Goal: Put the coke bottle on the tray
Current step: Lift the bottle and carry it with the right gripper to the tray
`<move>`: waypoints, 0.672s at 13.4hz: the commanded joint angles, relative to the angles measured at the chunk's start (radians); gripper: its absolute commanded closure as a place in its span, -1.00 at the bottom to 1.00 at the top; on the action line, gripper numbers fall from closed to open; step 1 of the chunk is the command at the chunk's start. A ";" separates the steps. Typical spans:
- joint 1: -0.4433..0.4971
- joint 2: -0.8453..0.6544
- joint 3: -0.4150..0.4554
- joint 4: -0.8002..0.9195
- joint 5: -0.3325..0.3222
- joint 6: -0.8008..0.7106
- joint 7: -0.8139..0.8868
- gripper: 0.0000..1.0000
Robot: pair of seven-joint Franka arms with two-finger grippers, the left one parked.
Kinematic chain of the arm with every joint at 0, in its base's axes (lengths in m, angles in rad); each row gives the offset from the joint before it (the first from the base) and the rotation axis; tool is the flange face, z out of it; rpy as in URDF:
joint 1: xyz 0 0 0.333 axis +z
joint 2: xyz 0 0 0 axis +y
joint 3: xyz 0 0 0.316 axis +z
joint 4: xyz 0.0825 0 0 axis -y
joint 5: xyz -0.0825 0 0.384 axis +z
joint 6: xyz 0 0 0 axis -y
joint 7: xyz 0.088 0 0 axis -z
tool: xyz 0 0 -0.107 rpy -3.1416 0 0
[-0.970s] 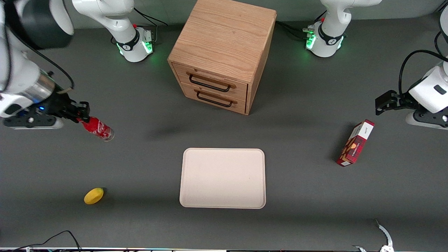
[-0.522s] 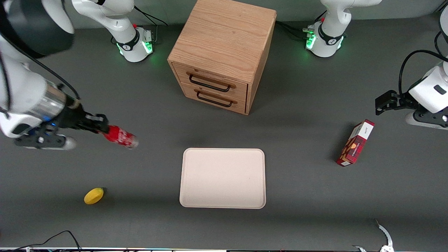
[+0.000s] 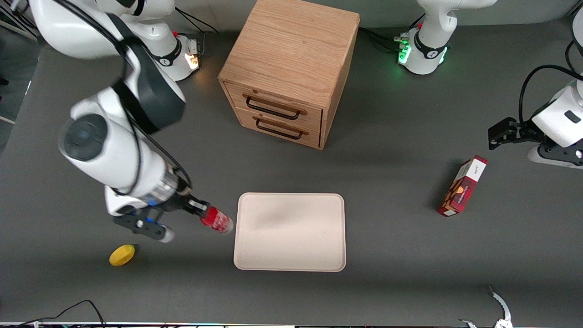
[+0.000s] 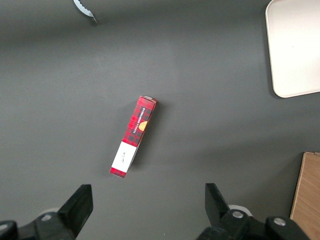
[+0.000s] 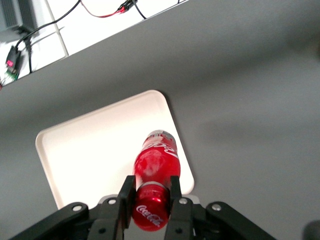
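Observation:
My right gripper [image 3: 200,214] is shut on the coke bottle [image 3: 217,221], gripping it at the red cap end and holding it in the air. The red bottle points toward the tray [image 3: 289,232], its base just short of the tray's rim on the working arm's side. In the right wrist view the gripper [image 5: 149,196] clamps the cap between both black fingers, and the bottle [image 5: 156,162] hangs over the edge of the pale cream-pink tray [image 5: 95,150]. The tray holds nothing.
A wooden two-drawer cabinet [image 3: 291,68] stands farther from the front camera than the tray. A yellow lemon [image 3: 122,254] lies near the gripper, closer to the camera. A red-and-white box [image 3: 462,186] lies toward the parked arm's end, also in the left wrist view [image 4: 133,136].
My right arm has carried the coke bottle from the working arm's end of the table toward the tray and nearer to the front camera. The bottle now hangs in the air just short of the tray's edge.

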 commanded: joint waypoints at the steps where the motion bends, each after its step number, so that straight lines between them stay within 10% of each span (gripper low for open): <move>1: 0.026 0.114 0.017 0.071 -0.069 0.033 0.083 1.00; 9: 0.042 0.168 0.017 -0.027 -0.116 0.125 0.186 1.00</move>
